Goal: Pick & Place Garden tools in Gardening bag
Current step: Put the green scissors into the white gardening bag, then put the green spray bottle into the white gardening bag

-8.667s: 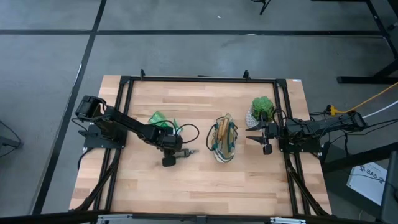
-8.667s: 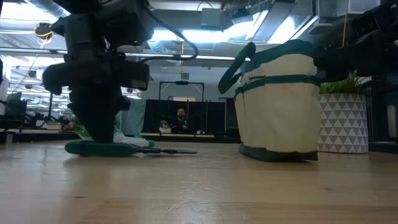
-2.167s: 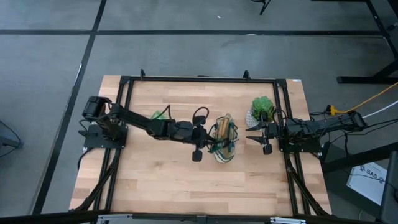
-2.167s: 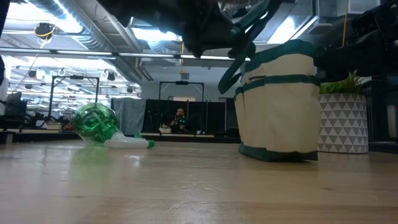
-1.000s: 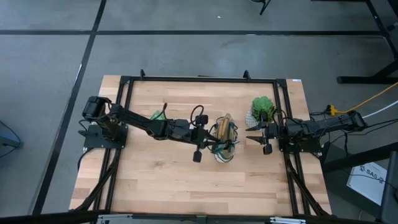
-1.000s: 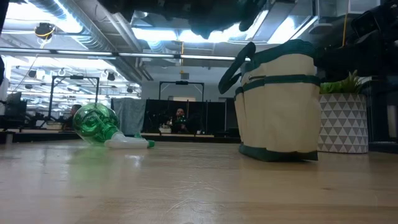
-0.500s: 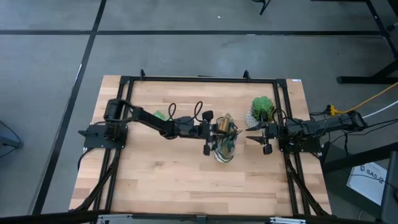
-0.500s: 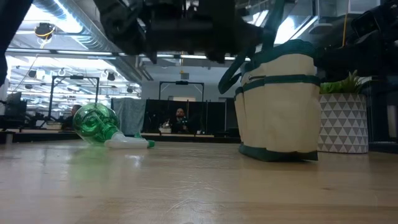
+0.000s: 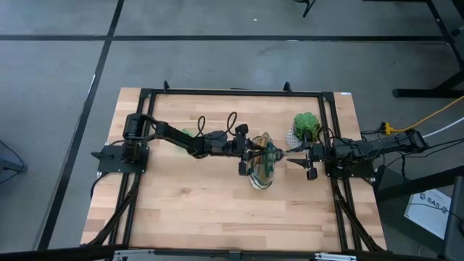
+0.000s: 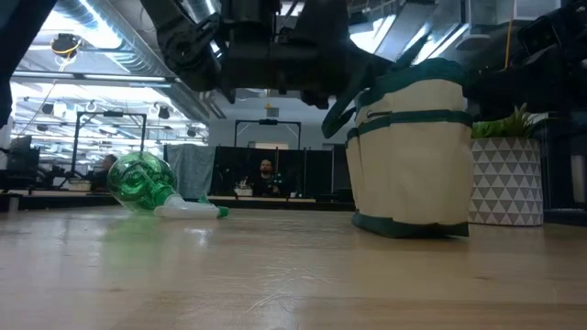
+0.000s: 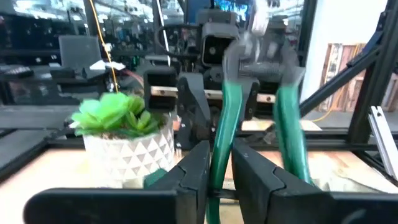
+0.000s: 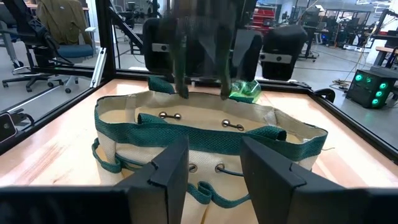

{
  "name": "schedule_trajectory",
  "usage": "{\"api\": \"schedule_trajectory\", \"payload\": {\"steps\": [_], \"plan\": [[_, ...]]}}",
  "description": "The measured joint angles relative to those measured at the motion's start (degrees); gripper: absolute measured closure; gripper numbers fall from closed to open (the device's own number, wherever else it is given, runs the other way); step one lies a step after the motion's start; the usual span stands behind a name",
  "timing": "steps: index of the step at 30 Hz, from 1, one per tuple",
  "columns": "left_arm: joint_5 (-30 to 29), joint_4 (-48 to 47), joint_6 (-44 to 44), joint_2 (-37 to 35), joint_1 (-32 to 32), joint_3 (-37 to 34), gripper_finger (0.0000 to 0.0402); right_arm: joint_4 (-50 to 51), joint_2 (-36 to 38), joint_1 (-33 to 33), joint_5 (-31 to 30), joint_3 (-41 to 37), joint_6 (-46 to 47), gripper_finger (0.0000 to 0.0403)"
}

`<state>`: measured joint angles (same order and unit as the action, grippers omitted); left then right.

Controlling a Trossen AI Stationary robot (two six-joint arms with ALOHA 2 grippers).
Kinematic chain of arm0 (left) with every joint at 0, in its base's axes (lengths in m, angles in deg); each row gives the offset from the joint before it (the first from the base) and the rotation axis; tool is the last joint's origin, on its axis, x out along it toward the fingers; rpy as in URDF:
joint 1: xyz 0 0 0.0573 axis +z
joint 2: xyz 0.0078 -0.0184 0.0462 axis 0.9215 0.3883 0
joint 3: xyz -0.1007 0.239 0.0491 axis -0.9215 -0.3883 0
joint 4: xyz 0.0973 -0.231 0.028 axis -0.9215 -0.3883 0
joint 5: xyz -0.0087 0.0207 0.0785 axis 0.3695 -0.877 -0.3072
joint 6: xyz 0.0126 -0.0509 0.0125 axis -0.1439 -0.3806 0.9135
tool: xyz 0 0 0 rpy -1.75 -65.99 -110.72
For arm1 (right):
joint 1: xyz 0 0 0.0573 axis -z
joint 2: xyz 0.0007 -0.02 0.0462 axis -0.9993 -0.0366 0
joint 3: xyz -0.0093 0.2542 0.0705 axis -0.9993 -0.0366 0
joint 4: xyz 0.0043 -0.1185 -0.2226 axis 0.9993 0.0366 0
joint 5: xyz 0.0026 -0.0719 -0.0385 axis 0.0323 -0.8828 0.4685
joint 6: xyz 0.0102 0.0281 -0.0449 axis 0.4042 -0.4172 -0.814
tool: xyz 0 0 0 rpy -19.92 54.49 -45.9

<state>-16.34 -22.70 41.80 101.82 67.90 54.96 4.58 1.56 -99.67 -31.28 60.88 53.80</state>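
The pruning shears [image 11: 255,93], with green handles and a metal head, stand upright over the open top of the gardening bag [image 9: 261,170]. My left gripper [image 9: 259,154] reaches out level over the bag and is shut on them. In the right wrist view the two green handles [image 12: 183,68] hang down above the bag's rim [image 12: 205,127]. The green spray bottle [image 10: 142,183] lies on its side on the table at the left, partly under my left arm [image 9: 186,134]. My right gripper [image 12: 214,168] waits open at the right of the bag. My left gripper pinches one green handle [image 11: 219,149] of the shears between its two fingers. The fingers come level from the table's left and lie across the handle. The shears hang upright, metal head [image 11: 258,28] up and handle ends down, lifted clear over the bag's opening.
A green plant in a white patterned pot [image 9: 304,127] stands just beyond the bag at the far right, close to my right arm. A black frame [image 9: 232,93] runs round the table. Bare wood lies along the near side [image 9: 217,210].
My left gripper has gone toward the table's right edge and up, tipping to level, and now reaches over the bag's opening. The shears have come along in it and now hang upright above the bag. The bag, the bottle and my right arm have kept still.
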Motion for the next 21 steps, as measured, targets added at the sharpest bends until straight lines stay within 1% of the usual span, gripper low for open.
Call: {"api": "schedule_trajectory", "payload": {"steps": [8,13,16,19,21], "plan": [[-0.26,-5.09,-3.03,-0.04,-0.03,0.0,0.0327,0.01,0.0,0.02,0.0,-0.02,-0.16,0.0256],[-0.27,-5.06,-2.96,-0.05,-0.32,0.0,0.0327,-0.03,-0.02,0.0,0.0,-0.02,-0.12,0.0256],[0.7,-4.77,-2.92,-0.83,-0.59,0.0,0.0327,-0.01,-0.02,0.0,0.0,-0.02,0.01,0.0256],[1.72,-6.19,-1.58,-2.62,-0.74,0.0,0.0327,-0.01,-0.02,0.0,0.0,-0.02,0.01,0.0256],[1.88,-9.7,1.09,-4.8,-1.08,0.0,0.0327,-0.01,-0.02,0.01,0.0,-0.02,0.01,0.0256]]}}
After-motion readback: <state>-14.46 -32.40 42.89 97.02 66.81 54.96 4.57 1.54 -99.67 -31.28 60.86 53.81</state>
